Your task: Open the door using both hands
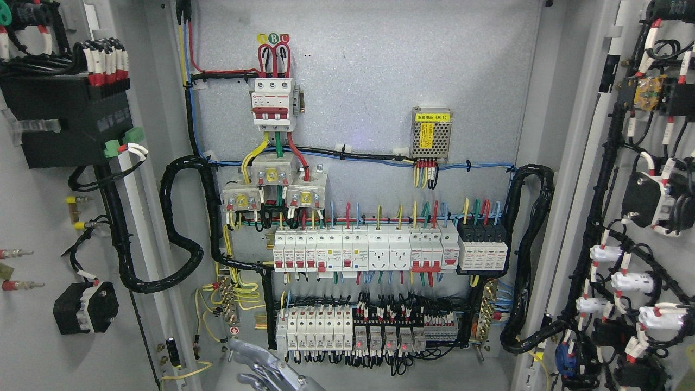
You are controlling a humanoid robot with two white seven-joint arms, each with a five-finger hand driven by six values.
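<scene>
An electrical cabinet stands with both doors swung wide. The left door [38, 336] shows its inner face at the picture's left, with black modules and wiring on it. The right door [613, 179] shows its inner face at the right, carrying black cable bundles and white plugs. My right hand [259, 363] pokes up from the bottom edge left of the middle, in front of the cabinet's lower interior. Its silver fingers [247, 347] point up and left, spread and holding nothing. It touches neither door.
The grey backplate [380, 81] carries a red-and-white main breaker [273, 103], a small power supply [431, 134] and two rows of breakers [369, 250] and relays [374, 331]. Thick black cable looms [182, 239] loop at both sides.
</scene>
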